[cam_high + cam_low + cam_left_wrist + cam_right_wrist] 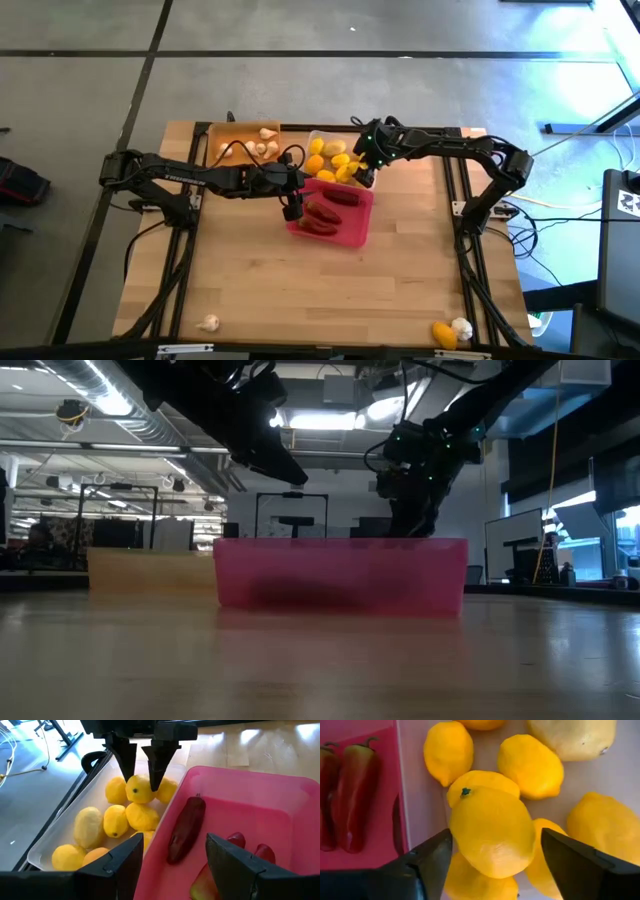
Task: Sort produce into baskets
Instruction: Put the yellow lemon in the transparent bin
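Nearly there, from where I stand.
Done so far: the clear tray (322,140) holds a heap of lemons (333,160), the orange tray (226,135) holds several garlic bulbs (265,140), and the pink tray (352,230) holds the dark red chili peppers (322,212).
Left to do: a garlic bulb (208,323) lies alone near the table's (300,290) front left corner, and a lemon (443,334) touching another garlic bulb (462,326) sits at the front right corner, all well apart from the trays.
Right gripper (364,172): over the clear tray at its edge nearest the pink one, fingers spread wide around the topmost lemon (492,832); a gap shows on each side, so I judge it let go rather than gripped.
Left gripper (293,207): hangs over the pink tray's left rim, fingers apart and empty.
Lemon's look: plump yellow oval, finely pebbled skin, small green stem mark, resting on top of the others and likely to roll.
Chilies' look: long, glossy, dark red, lying flat on the tray floor.
Next, as I judge it: the three strays at the front edge.
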